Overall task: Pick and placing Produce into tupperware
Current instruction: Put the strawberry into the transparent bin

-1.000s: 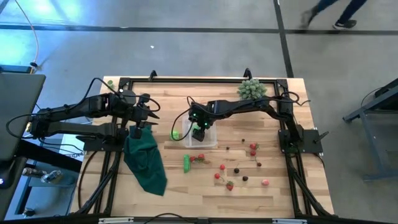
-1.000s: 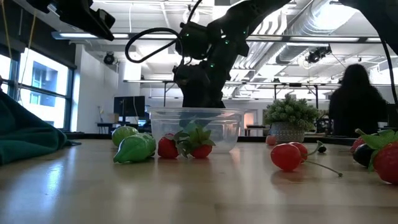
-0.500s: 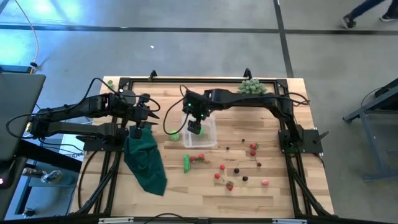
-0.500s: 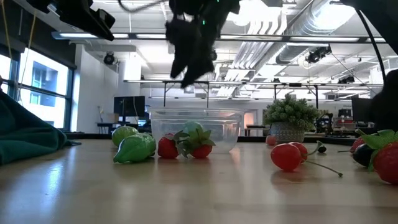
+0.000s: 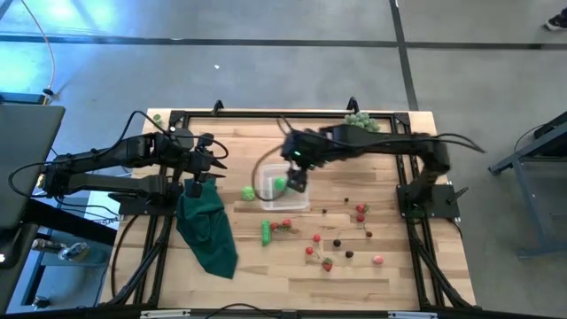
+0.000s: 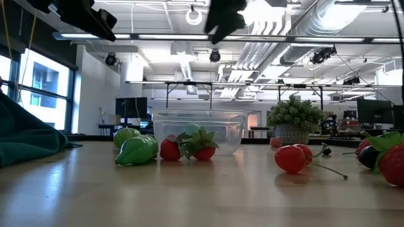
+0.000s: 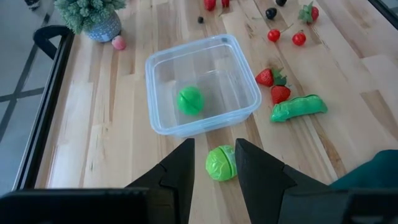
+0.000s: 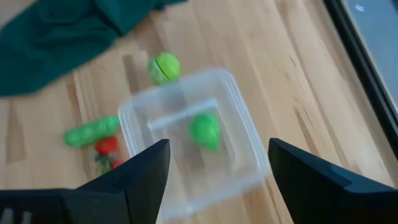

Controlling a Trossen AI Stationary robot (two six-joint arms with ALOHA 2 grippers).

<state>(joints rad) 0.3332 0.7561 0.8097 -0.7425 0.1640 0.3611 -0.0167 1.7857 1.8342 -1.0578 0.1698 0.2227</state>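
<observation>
The clear tupperware stands mid-table with one green piece lying on its floor, also seen as the green piece in the right wrist view. My right gripper hangs open, high above the container's right side, holding nothing. On the wood around it lie a round green vegetable, a green pod, strawberries and scattered cherries and dark berries. My left gripper waits open above the table's left part, over the dark green cloth.
A pale green spiky plant in a pot stands at the far edge. The cloth drapes over the table's left side toward the near edge. A black frame runs along the far edge. Bare wood lies along the near edge.
My right gripper has risen out of the tupperware, high above it, and drifted toward the table's right. A green piece now lies in the container where the gripper stood. The left arm has kept still.
</observation>
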